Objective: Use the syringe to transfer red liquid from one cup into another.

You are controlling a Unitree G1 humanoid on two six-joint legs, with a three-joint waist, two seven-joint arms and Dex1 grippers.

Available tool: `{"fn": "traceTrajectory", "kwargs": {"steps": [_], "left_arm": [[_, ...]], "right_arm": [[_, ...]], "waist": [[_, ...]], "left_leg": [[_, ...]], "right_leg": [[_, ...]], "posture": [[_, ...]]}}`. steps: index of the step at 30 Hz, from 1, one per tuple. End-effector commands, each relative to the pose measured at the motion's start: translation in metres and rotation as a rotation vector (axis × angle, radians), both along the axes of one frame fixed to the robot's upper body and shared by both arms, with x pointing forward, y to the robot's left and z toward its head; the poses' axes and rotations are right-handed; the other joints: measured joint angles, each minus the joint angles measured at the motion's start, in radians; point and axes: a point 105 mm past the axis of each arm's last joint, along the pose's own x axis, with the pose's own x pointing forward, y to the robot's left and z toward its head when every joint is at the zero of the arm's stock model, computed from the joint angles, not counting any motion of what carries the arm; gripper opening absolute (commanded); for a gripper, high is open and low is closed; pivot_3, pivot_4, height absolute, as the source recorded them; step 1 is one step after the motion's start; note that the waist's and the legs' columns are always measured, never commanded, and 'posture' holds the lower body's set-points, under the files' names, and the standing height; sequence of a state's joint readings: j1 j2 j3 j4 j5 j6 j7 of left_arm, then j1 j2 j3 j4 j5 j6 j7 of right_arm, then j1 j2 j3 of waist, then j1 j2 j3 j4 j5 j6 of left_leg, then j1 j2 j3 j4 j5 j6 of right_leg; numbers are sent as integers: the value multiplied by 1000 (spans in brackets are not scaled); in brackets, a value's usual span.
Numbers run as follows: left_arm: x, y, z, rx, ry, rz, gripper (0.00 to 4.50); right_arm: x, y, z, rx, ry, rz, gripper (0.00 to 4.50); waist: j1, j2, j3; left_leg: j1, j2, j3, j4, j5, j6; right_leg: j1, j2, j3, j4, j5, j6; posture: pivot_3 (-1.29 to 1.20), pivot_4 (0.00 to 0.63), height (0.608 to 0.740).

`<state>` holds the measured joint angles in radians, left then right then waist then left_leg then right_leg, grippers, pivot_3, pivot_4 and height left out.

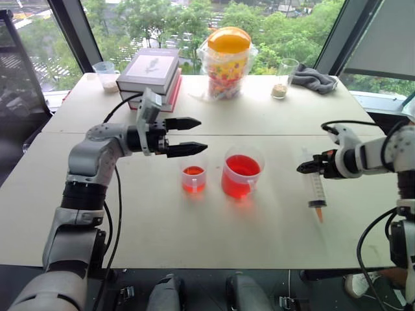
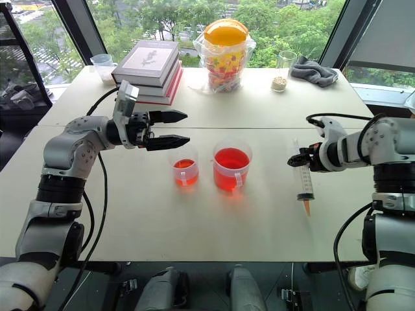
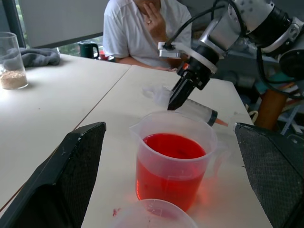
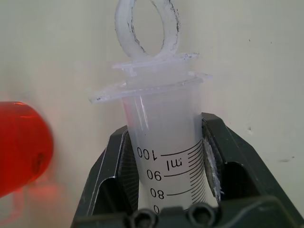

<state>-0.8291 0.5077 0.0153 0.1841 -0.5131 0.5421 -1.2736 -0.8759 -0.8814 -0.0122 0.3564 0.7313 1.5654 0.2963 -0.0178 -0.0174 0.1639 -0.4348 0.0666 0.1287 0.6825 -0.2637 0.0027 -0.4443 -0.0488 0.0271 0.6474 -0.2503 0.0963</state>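
The right gripper has its jaws clamped on the barrel of the large clear plastic syringe with a white ring-ended plunger and orange-red tip; the right wrist view shows both pads pressed against the graduated barrel just below its flange. The syringe is held just above the pale tabletop, to the right of the cups, tip toward the robot. The wide clear handled measuring cup holding red liquid stands mid-table, with the small clear plastic cup, red low down, just beside it on its left. The left gripper hovers above and behind the small cup, jaws spread wide and empty, pointing toward the robot's right.

Step in hand, as judged: securing the syringe, or setting it down; the frames do not settle which. If liquid remains to be moved, the next move calls for lifting the syringe, tipping its nozzle down into the measuring cup, and drawing the plunger with the free left jaws.
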Motion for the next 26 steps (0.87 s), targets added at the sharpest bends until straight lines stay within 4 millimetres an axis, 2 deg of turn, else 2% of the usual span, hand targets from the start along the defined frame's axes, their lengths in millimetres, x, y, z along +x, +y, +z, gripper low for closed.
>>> {"fn": "traceTrajectory", "kwargs": {"steps": [1, 3, 9, 14, 19, 22, 26], "left_arm": [[-9, 0, 8, 3, -43, -16, 4434], [-13, 0, 5, 10, -29, -23, 4434], [-17, 1, 5, 15, -16, -25, 4500], [-20, 6, 9, 10, 5, -23, 4500], [-23, 13, 6, 40, 20, -7, 4500], [-29, 23, 5, 62, 47, -8, 4500], [-35, 31, 1, 100, 89, -17, 4500]], "right_arm": [[8, -8, -1, -49, -49, -3, 1555], [13, -8, -8, -74, -57, 8, 1555], [14, -2, -6, -52, -78, 46, 4419], [0, 6, 45, -48, -259, 126, 4419], [-45, 41, 92, -35, -499, 355, 4419], [-75, 52, 100, -26, -569, 457, 4419], [-105, 57, 99, -65, -603, 545, 4419]], "waist": [[0, 0, 0], [0, 0, 0], [1, 0, 0], [5, 0, 0], [5, 0, 0], [3, 0, 0], [4, 0, 0]], "left_leg": [[0, 0, 0, 0, 0, 0], [0, 0, 0, 0, 0, 0], [0, 0, 0, 0, 0, 0], [0, 0, 0, 0, 0, 0], [-1, 0, -1, -1, 0, 0], [0, 1, -2, -1, 0, 0], [0, 0, -2, 0, 0, 0]], "right_leg": [[0, 0, 0, 0, 0, 0], [0, 0, 0, 0, 0, 0], [0, 0, 0, 0, 0, 0], [0, 0, 0, 0, 0, 0], [0, 0, -2, 0, 0, 0], [1, 0, -2, 0, 0, 0], [1, 0, -1, 0, 0, 0]], "posture": [[0, 150, 740], [0, 150, 740], [0, 150, 740], [0, 150, 740], [0, 150, 740], [0, 150, 740], [0, 150, 740]]}}
